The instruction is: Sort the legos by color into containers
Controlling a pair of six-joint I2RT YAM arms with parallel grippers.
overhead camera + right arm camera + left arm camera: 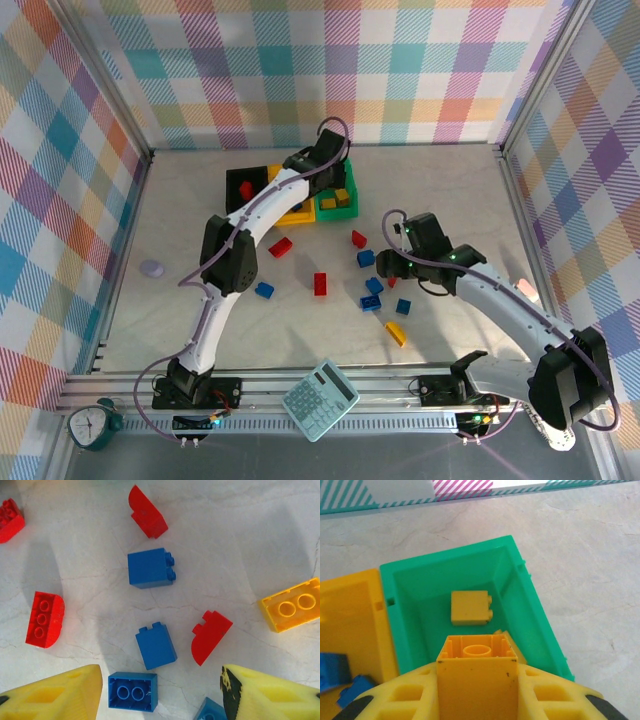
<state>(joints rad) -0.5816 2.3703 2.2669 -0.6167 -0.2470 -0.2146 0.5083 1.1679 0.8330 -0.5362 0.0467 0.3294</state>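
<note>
Left claw (pixel 477 700) tight on yellow lego (pixel 476 677), hollow end lengthwise toward green bin (pixel 520 597)

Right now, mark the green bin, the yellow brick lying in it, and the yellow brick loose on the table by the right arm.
green bin (pixel 445 570): left wrist view, far inner wall.
yellow brick in the bin (pixel 469 607): left wrist view, side face.
loose yellow brick (pixel 292 606): right wrist view, studded top.
</note>
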